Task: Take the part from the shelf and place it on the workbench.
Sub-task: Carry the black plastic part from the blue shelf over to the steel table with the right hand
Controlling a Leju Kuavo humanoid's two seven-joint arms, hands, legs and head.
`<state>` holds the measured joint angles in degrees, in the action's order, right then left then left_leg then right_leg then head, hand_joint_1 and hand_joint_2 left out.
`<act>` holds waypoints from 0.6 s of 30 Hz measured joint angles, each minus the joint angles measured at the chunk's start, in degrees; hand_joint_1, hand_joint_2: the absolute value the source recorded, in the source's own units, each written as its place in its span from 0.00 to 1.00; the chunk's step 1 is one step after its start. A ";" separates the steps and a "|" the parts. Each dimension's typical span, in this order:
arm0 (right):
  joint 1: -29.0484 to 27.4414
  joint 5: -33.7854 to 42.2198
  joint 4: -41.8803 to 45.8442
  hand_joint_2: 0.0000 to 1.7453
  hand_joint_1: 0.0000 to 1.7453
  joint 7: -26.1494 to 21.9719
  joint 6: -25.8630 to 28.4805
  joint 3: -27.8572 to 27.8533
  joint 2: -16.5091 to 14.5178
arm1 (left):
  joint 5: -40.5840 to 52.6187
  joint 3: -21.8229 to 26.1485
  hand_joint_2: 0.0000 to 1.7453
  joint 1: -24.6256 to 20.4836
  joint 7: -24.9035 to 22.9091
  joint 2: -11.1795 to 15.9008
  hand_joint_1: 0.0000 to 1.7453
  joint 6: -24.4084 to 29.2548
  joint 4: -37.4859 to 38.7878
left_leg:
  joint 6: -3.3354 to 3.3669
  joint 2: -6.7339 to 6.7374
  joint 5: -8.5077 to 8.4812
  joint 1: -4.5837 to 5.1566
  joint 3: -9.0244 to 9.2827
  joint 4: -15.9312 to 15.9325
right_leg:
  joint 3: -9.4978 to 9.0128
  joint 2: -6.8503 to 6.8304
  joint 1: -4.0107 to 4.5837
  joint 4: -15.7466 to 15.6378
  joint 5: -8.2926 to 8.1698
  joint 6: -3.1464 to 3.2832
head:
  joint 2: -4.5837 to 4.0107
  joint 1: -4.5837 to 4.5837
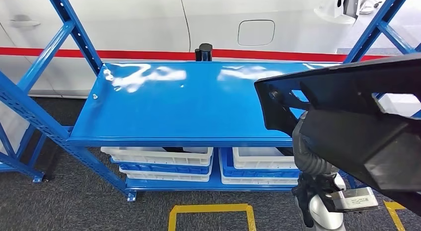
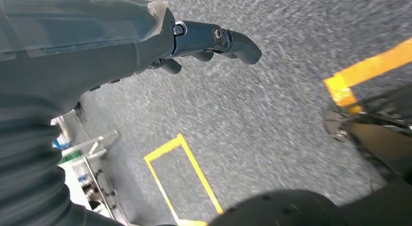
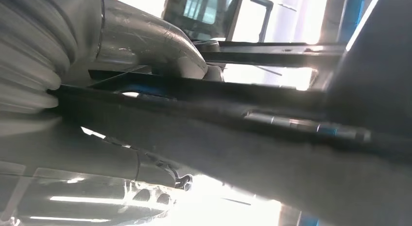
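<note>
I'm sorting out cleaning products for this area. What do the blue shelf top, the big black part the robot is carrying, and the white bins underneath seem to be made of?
The shelf top looks like painted metal, glossy: it mirrors bright glare. The black part seems to be moulded plastic, matte, with ribs and cut-outs. The white bins look like plain plastic, dull, with stacked rims.

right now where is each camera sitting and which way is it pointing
Head view: high on the body, looking forward and down at the blue shelf; the right arm carries the black part.
Left wrist view: behind the left hand, hanging and facing the grey floor with yellow tape.
Right wrist view: behind the right hand, its thumb resting on the black part, looking along it toward bright background.
Shared: head and right wrist views both show the black part; head and left wrist views share floor and tape.
</note>
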<state>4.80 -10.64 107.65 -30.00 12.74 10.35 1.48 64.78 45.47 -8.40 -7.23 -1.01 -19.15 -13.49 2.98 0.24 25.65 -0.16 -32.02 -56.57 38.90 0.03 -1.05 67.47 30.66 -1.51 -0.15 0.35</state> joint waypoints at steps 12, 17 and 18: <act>-1.57 -0.18 0.33 1.00 1.00 -0.47 0.93 0.01 0.03 | -0.22 -0.07 1.00 0.15 0.41 0.09 0.00 0.19 0.00 | -2.53 0.01 -3.99 0.17 -4.99 -0.98 | -10.65 0.20 0.03 -10.70 -0.96 0.66 | 0.00 0.20; -1.48 -0.03 0.33 1.00 1.00 -0.20 0.92 0.05 -0.12 | -0.85 0.05 1.00 0.39 0.43 0.06 0.00 0.43 0.02 | -3.97 -0.23 6.88 -0.40 -9.10 -14.63 | -7.95 -0.08 -0.10 -10.62 -3.70 2.02 | 0.00 0.49; -1.42 0.13 0.32 1.00 1.00 0.05 0.84 0.04 -0.11 | -1.06 0.15 1.00 0.44 0.44 0.04 0.00 0.59 0.02 | -4.09 -0.23 7.11 -0.49 -8.84 -16.21 | -7.24 -0.09 -0.05 -10.55 -4.21 1.90 | 0.00 0.48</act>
<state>3.38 -10.51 107.97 -29.95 13.58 10.40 1.37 63.72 45.62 -7.95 -6.79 -0.96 -18.56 -13.46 -1.11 0.01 32.76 -0.65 -40.86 -72.78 31.65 -0.07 -1.10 56.92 26.45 0.39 -0.15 0.84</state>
